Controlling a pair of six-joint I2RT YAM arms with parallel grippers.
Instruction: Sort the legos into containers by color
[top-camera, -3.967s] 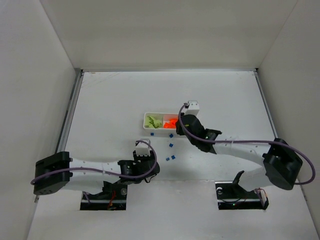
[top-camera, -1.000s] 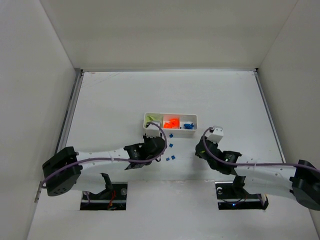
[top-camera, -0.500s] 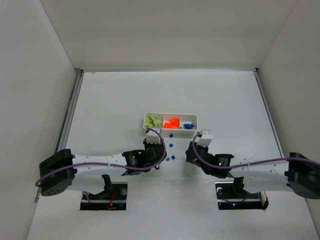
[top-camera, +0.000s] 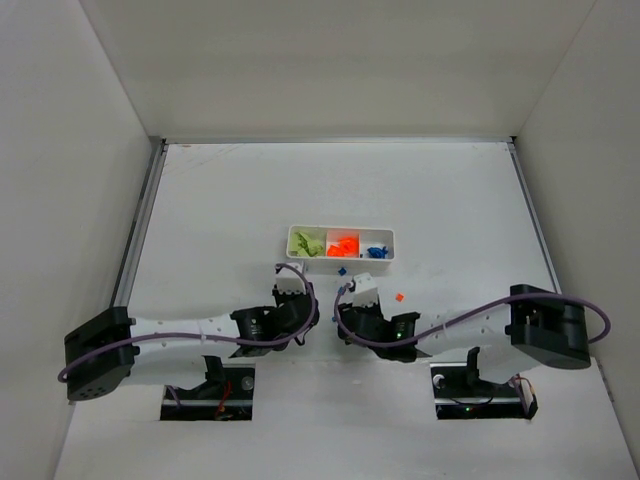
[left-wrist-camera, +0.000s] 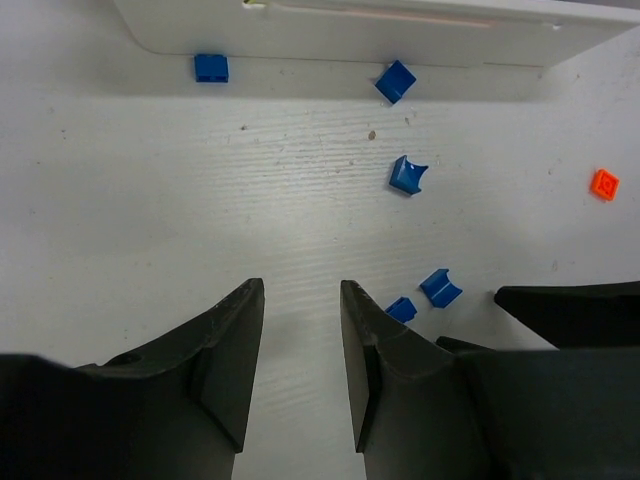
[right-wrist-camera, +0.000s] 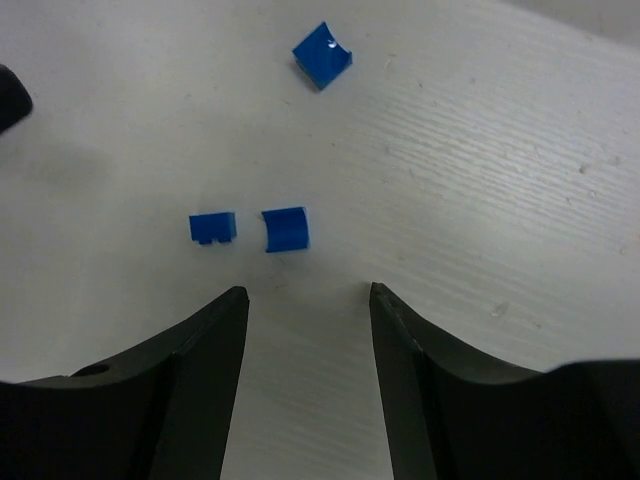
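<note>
The white tray (top-camera: 340, 256) holds lime green legos (top-camera: 308, 243) in its left container, orange ones (top-camera: 344, 244) in the middle and blue ones (top-camera: 377, 251) in the right. Several blue legos lie loose on the table in front of it, among them two side by side (right-wrist-camera: 285, 229) (right-wrist-camera: 213, 228). A lone orange lego (top-camera: 398, 296) lies to the right. My left gripper (left-wrist-camera: 300, 288) is open and empty, low over bare table, with two blue legos (left-wrist-camera: 440, 287) just right of its right finger. My right gripper (right-wrist-camera: 307, 292) is open and empty, just short of the blue pair.
The two grippers (top-camera: 303, 303) (top-camera: 343, 306) sit close together in front of the tray, the right one's dark finger (left-wrist-camera: 570, 300) showing in the left wrist view. The tray's near wall (left-wrist-camera: 350, 25) has two blue legos (left-wrist-camera: 210, 67) (left-wrist-camera: 396, 81) lying against it.
My right arm has drawn back from the tray's right end to the loose blue legos, its jaws widening. My left gripper has risen a little and closed slightly.
</note>
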